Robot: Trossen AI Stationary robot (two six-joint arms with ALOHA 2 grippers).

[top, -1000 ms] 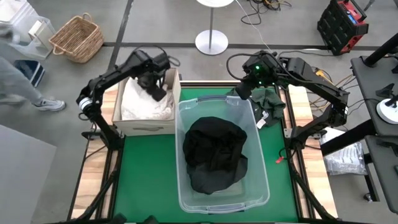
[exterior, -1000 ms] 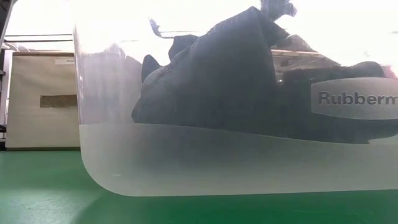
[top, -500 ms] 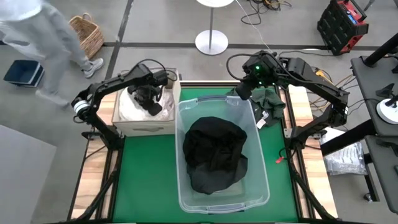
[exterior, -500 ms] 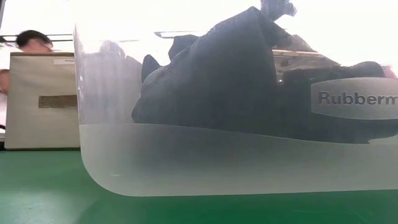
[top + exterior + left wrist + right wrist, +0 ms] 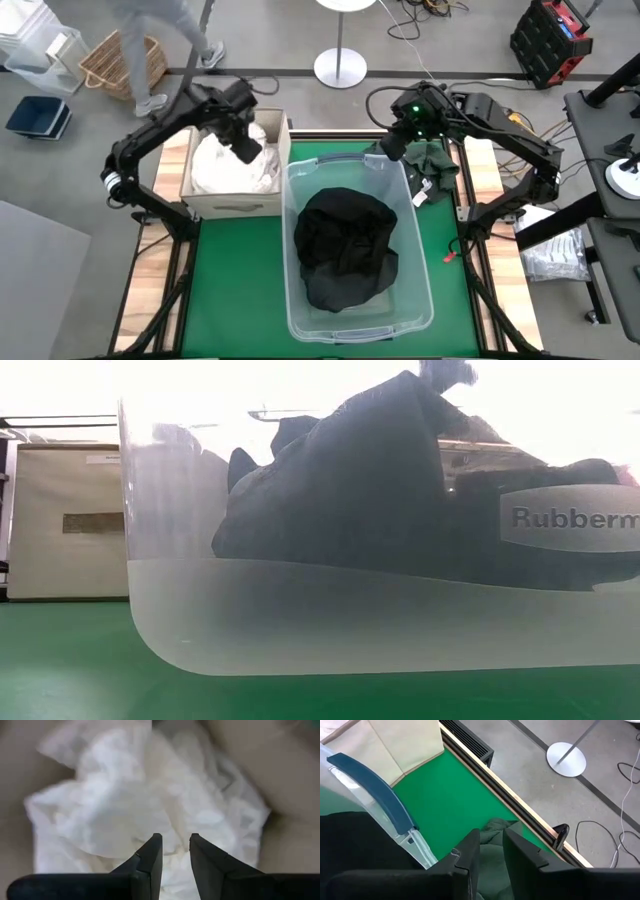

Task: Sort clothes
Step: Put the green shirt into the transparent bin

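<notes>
White clothes (image 5: 215, 165) lie heaped in the beige cardboard box (image 5: 235, 207) at the far left. My left gripper (image 5: 246, 148) hangs over them, empty, with a narrow gap between its fingers (image 5: 175, 840). Black clothes (image 5: 345, 250) lie piled in the clear plastic tub (image 5: 420, 290) in the middle. A dark green garment (image 5: 432, 160) lies crumpled on the green mat at the far right. My right gripper (image 5: 388, 148) is above its left end, slightly open. Whether my right gripper has any cloth between its two fingers (image 5: 470, 850), I cannot tell. It comes slanting down from above. The cloth shows beyond the narrow gap. The garment lies slack on the mat.
The tub's blue handle (image 5: 375, 795) stands close to my right gripper. The table's far edge and a floor grille (image 5: 470, 745) lie just beyond. A person (image 5: 170, 40) walks on the floor behind the box, near a wicker basket (image 5: 115, 60).
My left gripper has dipped into the box onto the white clothes, then risen and drawn back toward the far edge. The person has walked from left to right behind the table.
</notes>
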